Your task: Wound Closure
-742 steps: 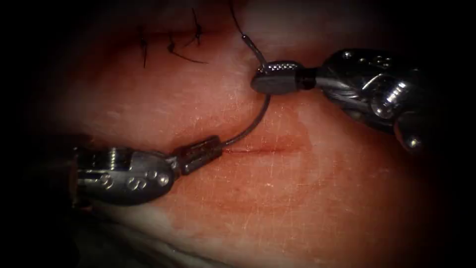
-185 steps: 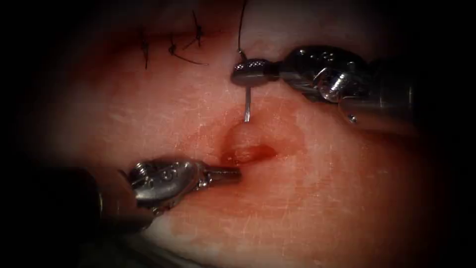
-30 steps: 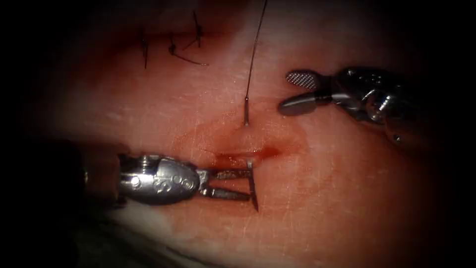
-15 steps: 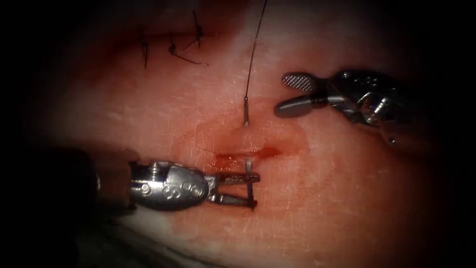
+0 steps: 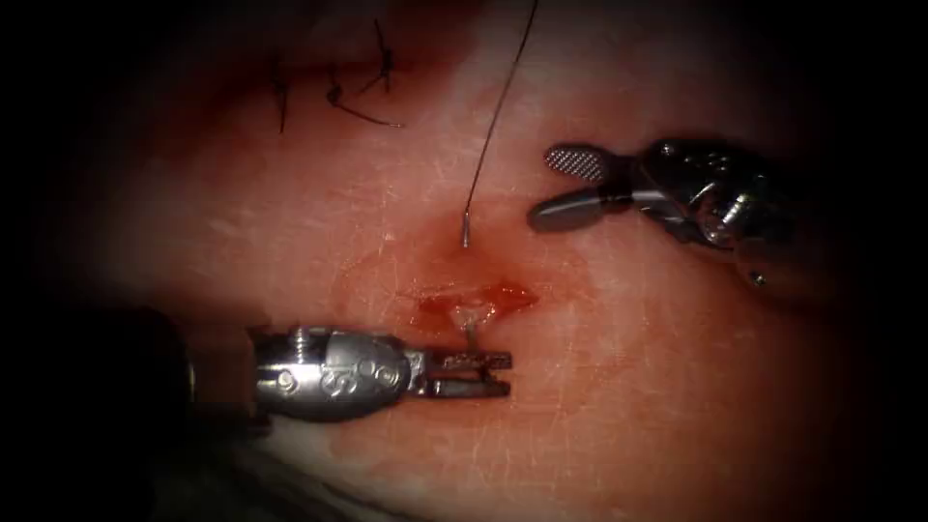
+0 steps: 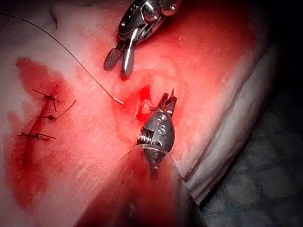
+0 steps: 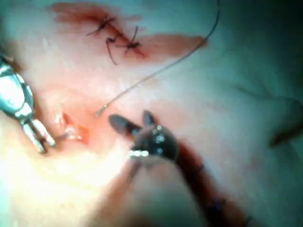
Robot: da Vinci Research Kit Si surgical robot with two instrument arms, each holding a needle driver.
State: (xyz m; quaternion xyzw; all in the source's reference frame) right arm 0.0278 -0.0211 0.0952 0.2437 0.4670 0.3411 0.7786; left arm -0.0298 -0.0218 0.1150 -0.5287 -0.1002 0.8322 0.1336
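The cut (image 5: 469, 298) lies short and red in the middle of the tissue (image 5: 628, 387). The curved needle is in the tissue across it. Its tail end (image 5: 465, 237) sticks out just beyond the cut, and a short piece near the tip (image 5: 470, 332) rises on the near side. My left tool (image 5: 495, 373) comes in from the left, shut on that piece near the tip; it is also in the left wrist view (image 6: 168, 101). The thread (image 5: 498, 106) runs up from the tail. My right tool (image 5: 543, 187) hovers open to the right and holds nothing.
Finished stitches with cut ends (image 5: 358, 92) sit at the upper left, also visible as stitches (image 6: 42, 116). Red fluid (image 5: 425, 266) stains the tissue around the cut. The tissue's pale edge (image 6: 236, 132) drops to dark cloth beside my left tool.
My left jaws, open around the needle's tip a moment ago, have closed on it. The tail and thread have shifted slightly left. The right tool has barely moved and stays open.
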